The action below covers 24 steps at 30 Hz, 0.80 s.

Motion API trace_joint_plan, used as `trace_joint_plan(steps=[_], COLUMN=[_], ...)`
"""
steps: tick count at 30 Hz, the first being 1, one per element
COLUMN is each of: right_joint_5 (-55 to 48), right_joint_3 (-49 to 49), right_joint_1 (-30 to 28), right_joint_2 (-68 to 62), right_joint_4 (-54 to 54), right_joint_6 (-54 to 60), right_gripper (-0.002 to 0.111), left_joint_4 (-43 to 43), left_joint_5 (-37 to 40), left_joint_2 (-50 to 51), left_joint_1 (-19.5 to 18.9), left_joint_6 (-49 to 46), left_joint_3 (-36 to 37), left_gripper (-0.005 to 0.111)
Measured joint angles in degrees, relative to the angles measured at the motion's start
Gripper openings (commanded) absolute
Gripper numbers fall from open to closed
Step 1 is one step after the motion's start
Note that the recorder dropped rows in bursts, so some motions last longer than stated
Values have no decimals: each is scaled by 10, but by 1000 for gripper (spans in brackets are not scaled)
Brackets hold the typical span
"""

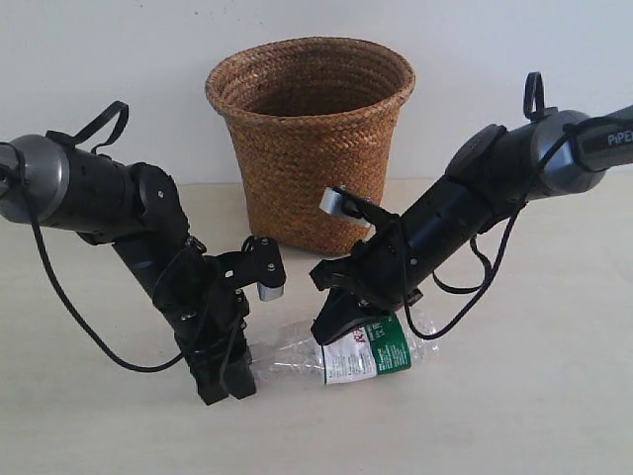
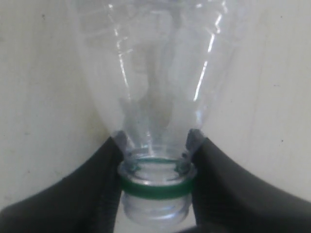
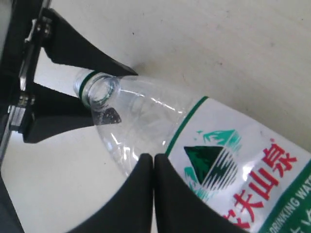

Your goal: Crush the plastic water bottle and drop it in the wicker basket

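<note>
The plastic water bottle (image 1: 366,351) lies on its side on the pale table, clear and dented, with a white-and-green label with red writing. Its mouth (image 3: 99,90) is open, with only a green ring (image 2: 154,188) below it and no cap in view. My left gripper (image 1: 229,381) (image 2: 156,138) is shut on the bottle's neck. My right gripper (image 1: 334,327) (image 3: 153,158) is shut, its two fingers pressed together, tips bearing down on the bottle's body at the label's edge. The wicker basket (image 1: 312,158) stands upright behind both grippers, about a hand's width from the bottle.
A white wall rises just behind the basket. Black cables loop off both arms, one hanging low by the left arm (image 1: 79,317). Bare tabletop (image 1: 514,416) lies in front of and to the right of the bottle.
</note>
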<state>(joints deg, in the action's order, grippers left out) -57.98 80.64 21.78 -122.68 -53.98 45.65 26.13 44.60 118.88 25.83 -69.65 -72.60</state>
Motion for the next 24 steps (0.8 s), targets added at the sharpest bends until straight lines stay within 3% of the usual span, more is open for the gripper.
trace_joint_plan(steps=[5,12,24], right_joint_5=[16,41,39], right_joint_3=[7,16,28], right_joint_1=[-1,3,3], right_joint_2=[-25,-33,-55], right_joint_4=[-14,79,112], right_joint_6=[7,-114,-138], right_gripper=[0,0,0], left_joint_4=[4,28,77], left_joint_5=[-1,-2,-2], left_joint_2=[1,1,3], left_joint_1=[0,1,1], left_joint_6=[0,-8,-9], left_joint_3=[1,1,1], left_gripper=[4,4,4])
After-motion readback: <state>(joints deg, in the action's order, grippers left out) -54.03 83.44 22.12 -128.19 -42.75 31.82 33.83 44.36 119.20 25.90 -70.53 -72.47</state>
